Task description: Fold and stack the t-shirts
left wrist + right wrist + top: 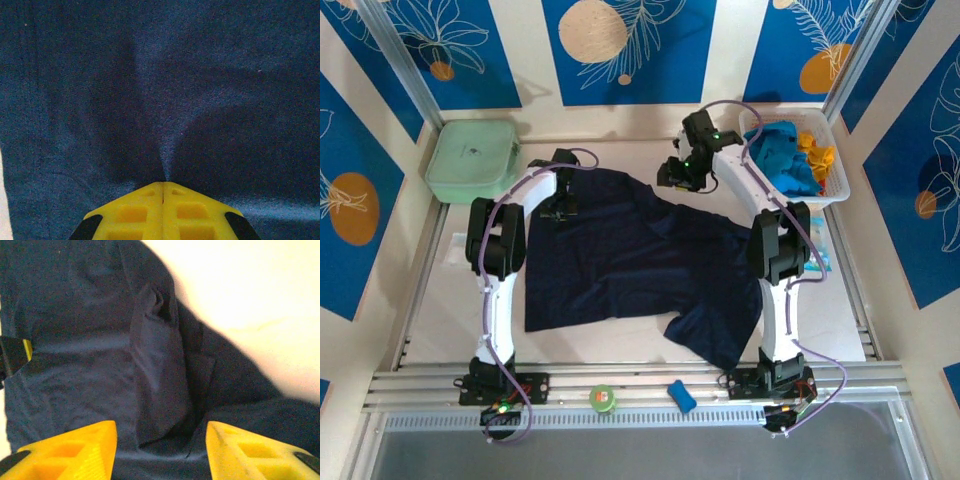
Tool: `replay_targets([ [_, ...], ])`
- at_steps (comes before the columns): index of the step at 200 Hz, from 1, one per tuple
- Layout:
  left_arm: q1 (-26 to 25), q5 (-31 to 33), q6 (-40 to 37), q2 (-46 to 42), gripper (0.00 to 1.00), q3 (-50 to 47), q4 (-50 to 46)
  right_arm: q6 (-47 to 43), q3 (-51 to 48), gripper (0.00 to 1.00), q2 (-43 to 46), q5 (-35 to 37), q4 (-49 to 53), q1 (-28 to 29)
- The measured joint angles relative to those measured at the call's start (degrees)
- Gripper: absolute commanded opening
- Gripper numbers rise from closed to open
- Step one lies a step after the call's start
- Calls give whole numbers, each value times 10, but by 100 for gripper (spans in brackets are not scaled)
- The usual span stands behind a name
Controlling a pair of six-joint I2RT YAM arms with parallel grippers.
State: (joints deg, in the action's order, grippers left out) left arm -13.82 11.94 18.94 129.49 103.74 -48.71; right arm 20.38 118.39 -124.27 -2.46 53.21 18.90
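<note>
step: flattening navy t-shirt (620,255) for folding | pinched in shut left fingers (150,202) | right fingers (75,450) wide over crease (157,370) | next, likely: close on crease, pull taut

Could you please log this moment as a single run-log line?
navy t-shirt: spread on table | left gripper: shut on its cloth | right gripper: open over it | turquoise t-shirt, orange t-shirt: in basket

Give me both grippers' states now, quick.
Left gripper: closed, pinching the navy t-shirt.
Right gripper: open, holding nothing, above that shirt.
</note>
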Motion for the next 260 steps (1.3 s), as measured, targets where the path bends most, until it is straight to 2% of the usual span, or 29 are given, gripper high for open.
replay_targets([
  [51,0,0,0,0,0,-1,1,-51,105,60,-119,42,19,30],
  [85,0,0,0,-1,0,-2,1,-51,142,51,-167,55,29,43],
  [97,0,0,0,-2,0,-3,1,-49,144,46,-173,54,32,43],
  [107,0,0,0,-3,0,-5,1,-50,144,35,-175,53,32,43],
  [127,0,0,0,-3,0,-6,1,-44,144,0,-176,52,32,43],
  [160,0,0,0,-5,0,-10,4,-32,143,0,-175,70,32,43],
  [190,0,0,0,-9,0,-15,5,-47,154,0,-161,175,33,44],
  [210,0,0,0,-11,0,-17,4,-89,209,0,-160,289,10,38],
  [224,0,0,0,-12,0,-17,4,-142,260,0,-167,389,-47,28],
  [248,0,0,0,-12,0,-17,3,-257,365,61,-218,530,-193,4],
  [252,0,0,0,-12,0,-17,3,-275,385,67,-231,549,-215,1],
  [260,0,0,0,-12,0,-17,3,-300,414,71,-254,578,-241,-5],
])
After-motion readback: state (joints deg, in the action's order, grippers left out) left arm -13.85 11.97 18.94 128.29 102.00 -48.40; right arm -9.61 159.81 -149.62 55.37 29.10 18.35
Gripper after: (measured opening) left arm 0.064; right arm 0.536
